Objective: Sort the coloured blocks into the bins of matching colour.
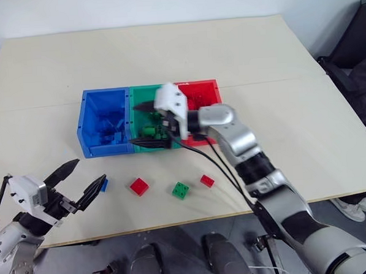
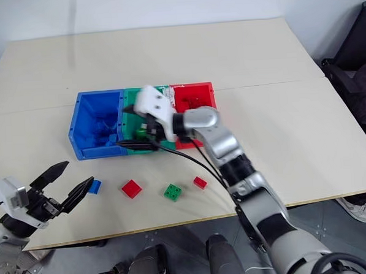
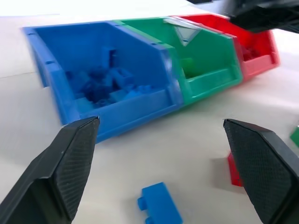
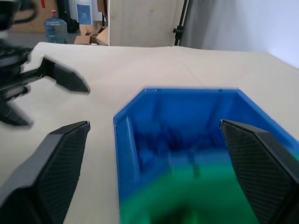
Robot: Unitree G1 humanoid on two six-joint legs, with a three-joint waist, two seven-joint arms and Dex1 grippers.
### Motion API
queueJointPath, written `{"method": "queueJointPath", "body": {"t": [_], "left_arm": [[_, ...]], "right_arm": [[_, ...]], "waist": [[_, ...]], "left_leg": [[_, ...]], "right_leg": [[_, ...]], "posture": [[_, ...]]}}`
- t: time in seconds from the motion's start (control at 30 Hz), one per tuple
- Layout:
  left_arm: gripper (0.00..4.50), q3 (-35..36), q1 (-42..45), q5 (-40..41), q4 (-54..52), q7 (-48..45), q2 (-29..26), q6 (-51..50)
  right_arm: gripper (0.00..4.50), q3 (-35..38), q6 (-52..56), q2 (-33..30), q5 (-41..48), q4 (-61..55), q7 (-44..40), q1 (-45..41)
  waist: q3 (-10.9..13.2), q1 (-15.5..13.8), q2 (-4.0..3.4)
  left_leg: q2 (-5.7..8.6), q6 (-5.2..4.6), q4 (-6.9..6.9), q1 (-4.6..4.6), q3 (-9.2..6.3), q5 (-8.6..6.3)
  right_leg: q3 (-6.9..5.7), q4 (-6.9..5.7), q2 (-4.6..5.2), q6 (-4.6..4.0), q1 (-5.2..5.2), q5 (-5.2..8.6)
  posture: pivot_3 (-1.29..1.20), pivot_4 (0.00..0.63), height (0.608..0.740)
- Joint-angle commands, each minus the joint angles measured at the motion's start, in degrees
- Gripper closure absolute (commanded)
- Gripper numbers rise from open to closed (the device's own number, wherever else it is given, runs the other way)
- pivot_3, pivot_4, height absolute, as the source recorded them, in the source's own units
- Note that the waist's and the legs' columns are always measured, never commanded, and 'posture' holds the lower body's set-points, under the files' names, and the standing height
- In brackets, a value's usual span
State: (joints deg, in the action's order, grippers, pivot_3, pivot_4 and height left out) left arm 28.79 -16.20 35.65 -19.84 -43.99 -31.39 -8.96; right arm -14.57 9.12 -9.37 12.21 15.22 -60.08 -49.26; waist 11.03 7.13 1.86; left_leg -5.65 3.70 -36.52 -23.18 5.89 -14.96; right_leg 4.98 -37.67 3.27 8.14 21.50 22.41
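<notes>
From the head camera, the three joined rectangular plastic bins sit mid-table: the blue bin (image 1: 105,125) on the robot's left, the green bin (image 1: 147,123) in the middle, the red bin (image 1: 200,99) on the right, each already holding bricks of its own colour. The right gripper (image 1: 147,123) hangs over the green bin, pointing toward the robot's left, its two black fingers spread wide with nothing between them; a release into green looks just done, so this arm's best move is to lift clear without clipping the bin wall. On the bare table in front of the bins lie four small studded plastic bricks: a blue brick (image 1: 104,184), a larger red brick (image 1: 139,186), a green brick (image 1: 180,190) and a smaller red brick (image 1: 207,180). The left gripper (image 1: 76,181) hovers at the near left edge, fingers fully apart and empty, just beside the blue brick. In the left wrist view that blue brick (image 3: 160,205) lies between the open fingers but low and off-centre, with the blue bin beyond it; the gripper should drop and centre over the brick, closing across its short sides, to avoid nudging it away. The right wrist view looks across the green bin (image 4: 196,196) into the blue bin (image 4: 187,126), its own fingers wide open and empty.
</notes>
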Motion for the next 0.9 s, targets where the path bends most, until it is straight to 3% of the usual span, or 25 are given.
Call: {"method": "queueJointPath", "body": {"t": [0.03, 0.3, 0.5, 0.6, 0.8, 0.9], "left_arm": [[0.0, -4.56, 2.24, -2.37, -1.1, -4.56, -3.74, 0.54], [0.0, -16.78, 15.03, -6.35, 5.82, -15.21, -9.93, 0.88], [0.0, -25.69, 26.89, -9.45, 11.18, -21.7, -8.89, 3.72], [0.0, -27.66, 29.31, -10.34, 13.41, -23.63, -7.86, 5.85], [0.0, -26.51, 27.98, -9.49, 14.02, -24.85, -8.49, 5.38], [0.0, -22.5, 24.21, -8.75, 12.77, -22.94, -8.81, 5.94]], "right_arm": [[0.02, 4.67, -3.3, -8.66, 1.93, -9.37, -3.55, 9.07], [0.02, 18.38, -11.46, -22.66, 8.08, -15.7, -7.31, 29.11], [0.02, 26.59, -19.74, -32.08, 8.75, -13.31, -12.69, 42.67], [0.02, 29.56, -20.41, -33.62, 10.09, -11.7, -11.9, 45.78], [0.02, 27.56, -18.5, -33.51, 11.41, -14.26, -12.28, 45.81], [0.02, 20.46, -11.16, -33.25, 11.6, -19.04, -13.36, 42.1]], "waist": [[0.0, -0.57, 0.01], [0.03, -1.04, -0.05], [0.04, -2.51, -0.07], [0.04, -2.35, -0.07], [0.09, -2.26, -0.11], [0.09, -2.03, -0.11]], "left_leg": [[0.0, 0.0, -0.01, 0.01, -0.04, 0.0], [-0.04, 0.0, -0.01, 0.09, 0.17, 0.01], [-0.03, -0.05, -0.21, 0.1, 0.2, -0.02], [-0.05, -0.08, -0.4, 0.11, 0.22, -0.04], [-0.19, -0.08, -0.52, 0.86, 0.27, -0.06], [-0.2, -0.09, -0.52, 1.05, 0.26, -0.11]], "right_leg": [[-0.02, 0.03, -0.01, 0.0, -0.02, 0.0], [0.15, 0.21, -0.14, 0.0, -0.08, 0.0], [0.26, 0.25, -0.18, 0.05, -0.16, -0.02], [0.31, 0.25, -0.19, 0.07, -0.23, -0.03], [0.6, 0.26, -0.44, 0.1, -0.97, -0.07], [0.64, 0.29, -0.45, 0.08, -1.18, -0.07]], "posture": [[0.0, 0.15, 0.74], [0.0, 0.15, 0.74], [0.0, 0.15, 0.74], [0.0, 0.15, 0.74], [0.0, 0.15, 0.74], [0.0, 0.15, 0.74]]}}
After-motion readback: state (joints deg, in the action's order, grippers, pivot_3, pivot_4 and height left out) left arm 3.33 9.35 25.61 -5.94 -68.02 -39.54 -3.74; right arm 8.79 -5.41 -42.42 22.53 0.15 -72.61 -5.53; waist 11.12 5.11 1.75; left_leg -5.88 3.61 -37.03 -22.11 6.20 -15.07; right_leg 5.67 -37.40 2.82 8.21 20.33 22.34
